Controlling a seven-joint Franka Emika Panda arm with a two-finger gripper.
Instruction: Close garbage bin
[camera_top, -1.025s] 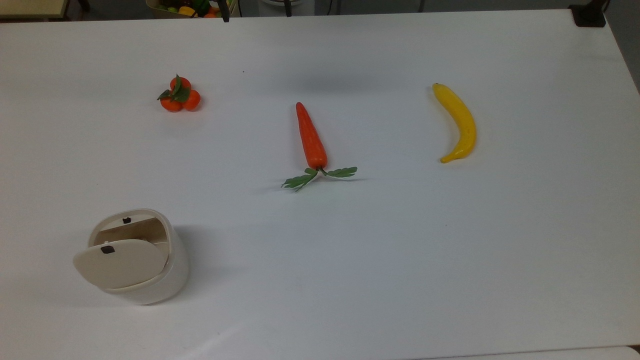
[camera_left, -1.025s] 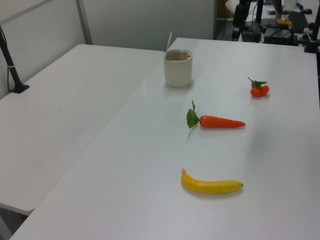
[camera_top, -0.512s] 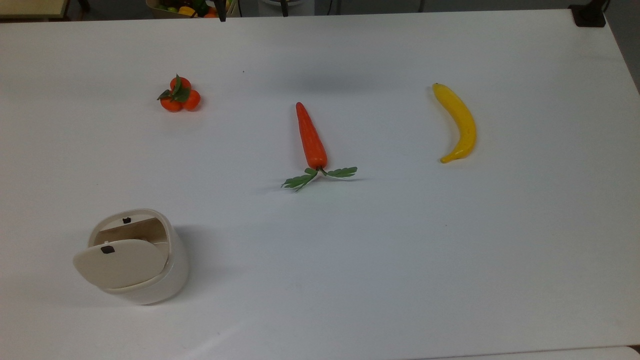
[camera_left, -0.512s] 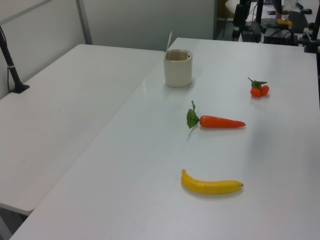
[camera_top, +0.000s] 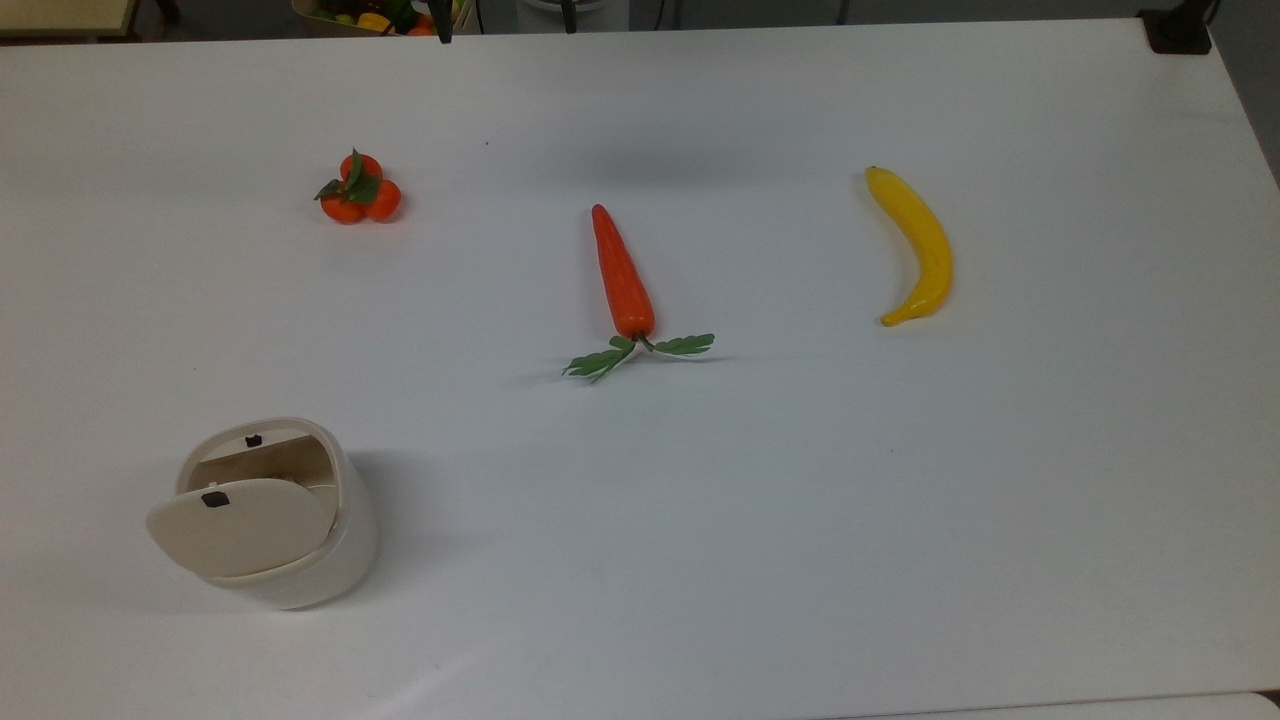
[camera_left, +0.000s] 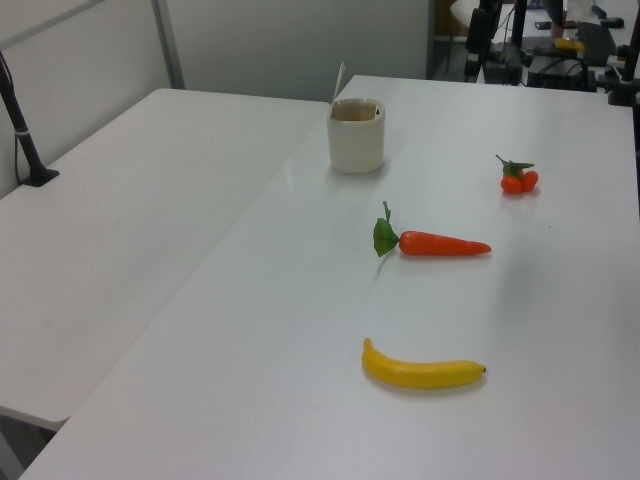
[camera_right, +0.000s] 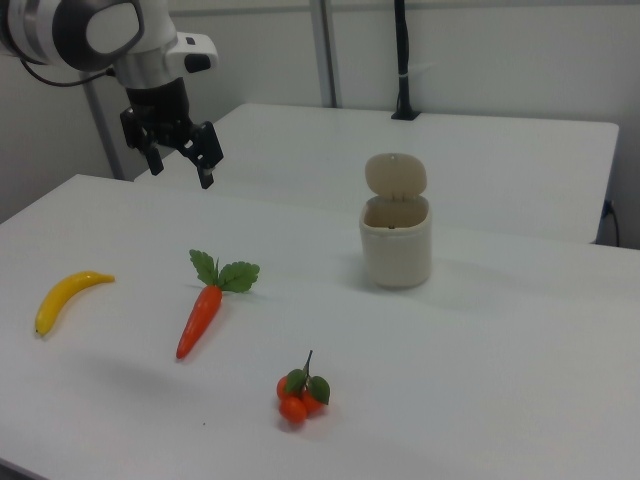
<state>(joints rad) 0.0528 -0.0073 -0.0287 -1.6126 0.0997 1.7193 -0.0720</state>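
Observation:
The garbage bin (camera_top: 335, 555) is a cream-white tub at the top view's lower left, with its hinged lid (camera_top: 240, 525) standing open and a small black tab on it. In the left view the garbage bin (camera_left: 356, 140) sits at the table's far side, its lid (camera_left: 339, 82) upright. In the right view the garbage bin (camera_right: 396, 245) stands mid-table with the lid (camera_right: 395, 174) raised. My gripper (camera_right: 182, 172) hangs open in the air at the right view's upper left, far from the bin, holding nothing.
On the white table (camera_top: 760, 520) lie an orange cluster (camera_top: 360, 190), a carrot (camera_top: 621, 275) with green leaves and a banana (camera_top: 918, 245). A second table (camera_left: 120, 220) adjoins at the left view's left, with a black post (camera_left: 25, 130) on it.

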